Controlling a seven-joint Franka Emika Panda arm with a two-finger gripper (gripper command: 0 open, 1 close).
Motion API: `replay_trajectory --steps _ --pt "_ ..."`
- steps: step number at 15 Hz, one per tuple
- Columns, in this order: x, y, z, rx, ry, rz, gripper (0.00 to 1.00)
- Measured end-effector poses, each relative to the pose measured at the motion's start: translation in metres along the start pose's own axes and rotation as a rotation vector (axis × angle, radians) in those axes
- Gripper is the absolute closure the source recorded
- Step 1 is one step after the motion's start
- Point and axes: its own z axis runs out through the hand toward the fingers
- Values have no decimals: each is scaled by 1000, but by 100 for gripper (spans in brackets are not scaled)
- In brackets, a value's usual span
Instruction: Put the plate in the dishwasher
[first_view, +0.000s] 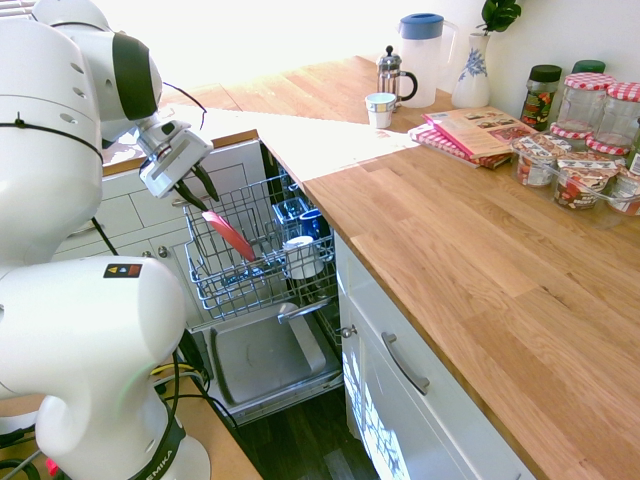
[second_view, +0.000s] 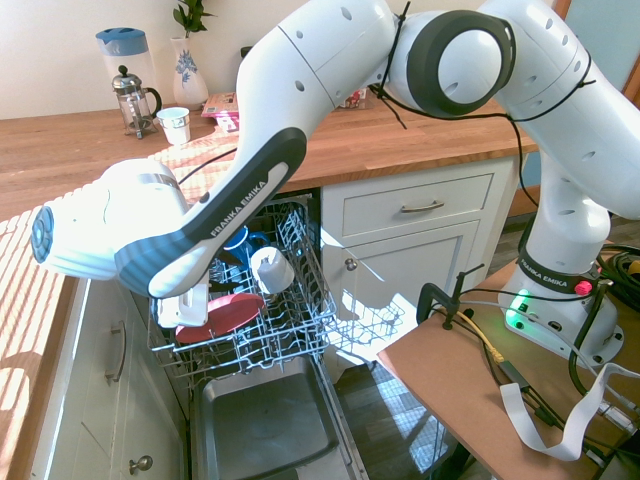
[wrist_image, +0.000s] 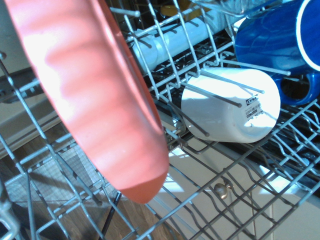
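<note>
The round coral-red plastic plate (first_view: 231, 236) leans tilted among the tines of the grey wire rack (first_view: 262, 262) of the built-in dishwasher (first_view: 265, 355), propped on edge rather than lying flat, probably so that water can drain off it. The black two-finger gripper (first_view: 194, 188) hovers just above the plate with its fingers spread and nothing between them, so the plate rests on the rack alone. Beside it in the rack lie a white ceramic mug (first_view: 300, 256) and a blue mug (first_view: 310, 222), leaving this slot free.
</note>
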Motion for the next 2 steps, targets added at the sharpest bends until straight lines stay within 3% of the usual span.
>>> replay_trajectory --steps 2 --pt "41 33 -29 37 -35 42 0"
